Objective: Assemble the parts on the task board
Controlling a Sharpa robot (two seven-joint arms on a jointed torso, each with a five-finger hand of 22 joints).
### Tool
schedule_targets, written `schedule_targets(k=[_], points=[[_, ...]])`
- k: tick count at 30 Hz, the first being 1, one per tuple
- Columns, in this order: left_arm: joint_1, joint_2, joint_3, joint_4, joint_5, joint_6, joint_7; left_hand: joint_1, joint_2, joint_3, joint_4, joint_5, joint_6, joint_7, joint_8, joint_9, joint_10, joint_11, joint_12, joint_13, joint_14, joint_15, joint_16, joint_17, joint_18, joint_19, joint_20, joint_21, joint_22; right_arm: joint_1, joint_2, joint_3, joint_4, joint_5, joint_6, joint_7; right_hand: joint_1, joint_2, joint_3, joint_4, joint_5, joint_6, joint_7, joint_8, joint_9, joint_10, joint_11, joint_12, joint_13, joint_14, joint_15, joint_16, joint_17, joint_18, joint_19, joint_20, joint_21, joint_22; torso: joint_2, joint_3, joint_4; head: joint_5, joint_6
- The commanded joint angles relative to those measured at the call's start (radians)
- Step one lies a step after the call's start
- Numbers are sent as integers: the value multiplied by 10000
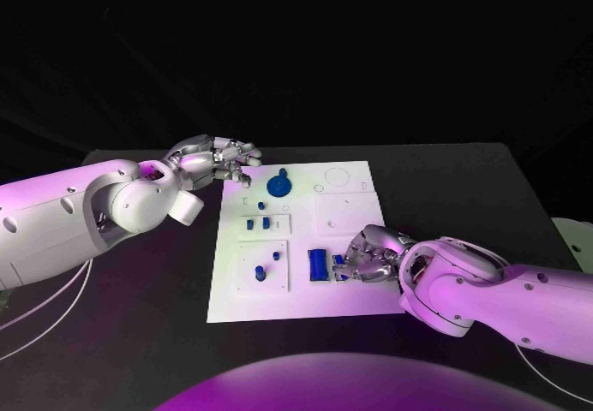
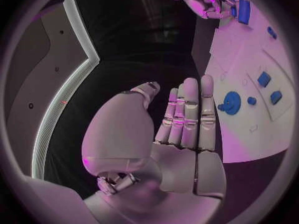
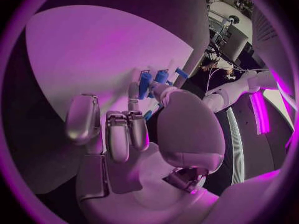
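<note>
Task board [image 1: 346, 295]: white rectangular plate, mid-table, long side running away from the robot, shallow recessed panels and outlined circles on its face. Blue parts on it: round knobbed disc [image 1: 279, 183] at far end, two small pegs [image 1: 256, 224] in a mid-left panel, two small pieces [image 1: 260, 273] in the near-left panel, long upright block [image 1: 318, 264] near centre. Right hand [image 1: 371, 257] hovers over the board just beside that block, fingers curled at a small blue piece [image 1: 338, 259]; can't tell if it's actually gripped. Left hand [image 1: 212, 160] hovers off the board's far-left corner, fingers straight, holding nothing.
</note>
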Motion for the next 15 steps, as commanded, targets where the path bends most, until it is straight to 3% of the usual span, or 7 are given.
schedule_targets(k=[1,12,15], points=[[5,11,5,19,68,168,-3,-8,89,14,64,68,-71,20,-50,12,-42,32,-29,13,-19,27,-13,13,106,-13,60,-49,-10,-15,-13,-1,40,-135,226,52,-103,35,-88,-4,-44,89,17,-63,4,660,-60,23,2070,1077,-41,41,2635,-39,123,-67,-64,1516,0,-3,-1,12,2],[5,14,5,8,56,157,-26,-15,98,3,83,75,-66,19,-51,17,-51,34,-31,15,-21,29,-12,13,105,-13,62,-52,-15,-20,-25,-1,76,-150,177,19,-282,91,-267,5,-100,105,22,-101,-1,651,-58,1,2054,1077,-42,41,2635,-34,120,-70,-102,1512,-1,-1,-3,21,2],[5,16,5,8,55,150,-29,-23,104,-5,99,78,-66,21,-54,19,-62,37,-34,15,-22,30,-11,14,104,-12,63,-53,-18,-20,-37,-1,54,-178,120,-1,-638,99,-714,12,-361,103,33,-165,4,630,-45,-39,2026,1077,-33,41,2635,-25,109,-63,-182,1501,2,-5,-1,20,2]])
